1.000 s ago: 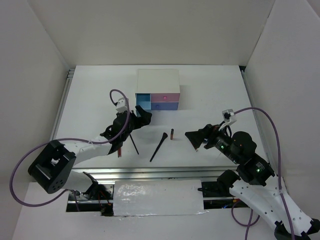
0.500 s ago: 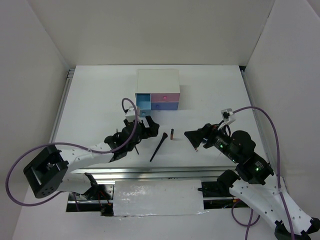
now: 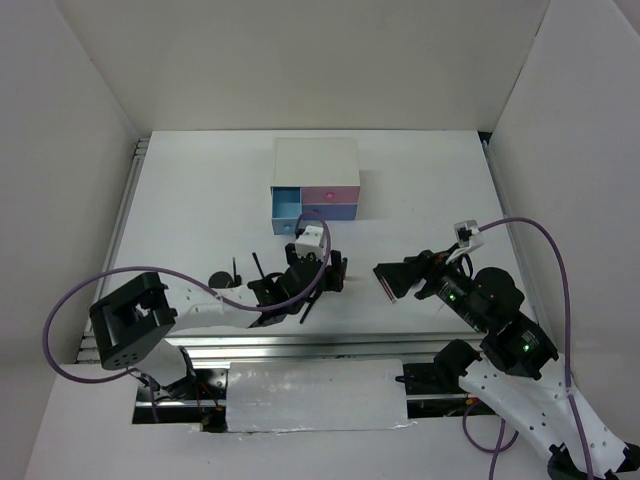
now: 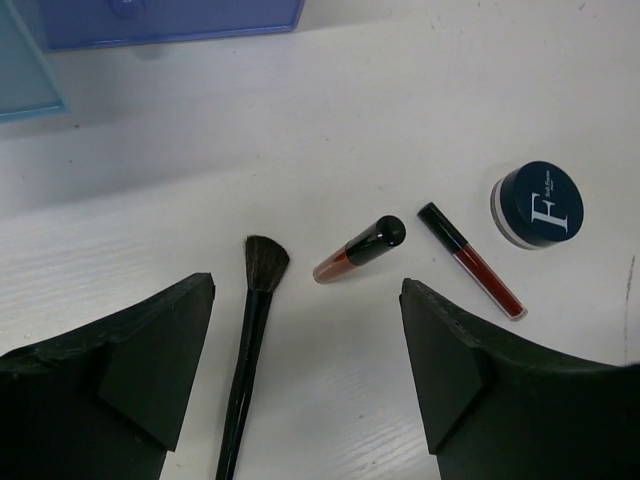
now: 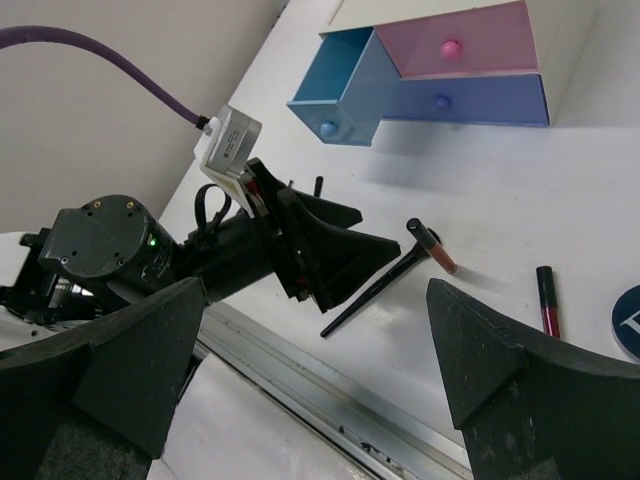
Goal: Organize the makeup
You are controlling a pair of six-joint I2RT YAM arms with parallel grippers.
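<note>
white tabletop (image 3: 420, 190) and pale walls frame the scene. at the left gripper (image 4: 306, 300) the fingers (image 4: 150, 370) are spread wide and empty. between them lie the flared black brush (image 4: 252, 330) and a short red-brown lip gloss tube (image 4: 358, 248), not touching. a thinner red tube (image 4: 470, 260) and a round dark compact (image 4: 537, 204) sit just beyond on the right. a second ago this arm was over by the open drawer; it has swung to the centre, so picking up the brush or tube looks next. the light blue drawer (image 3: 285, 210) of the white box (image 3: 316, 160) stands pulled out. the right gripper (image 3: 388, 283) hovers spread, holding nothing.
</note>
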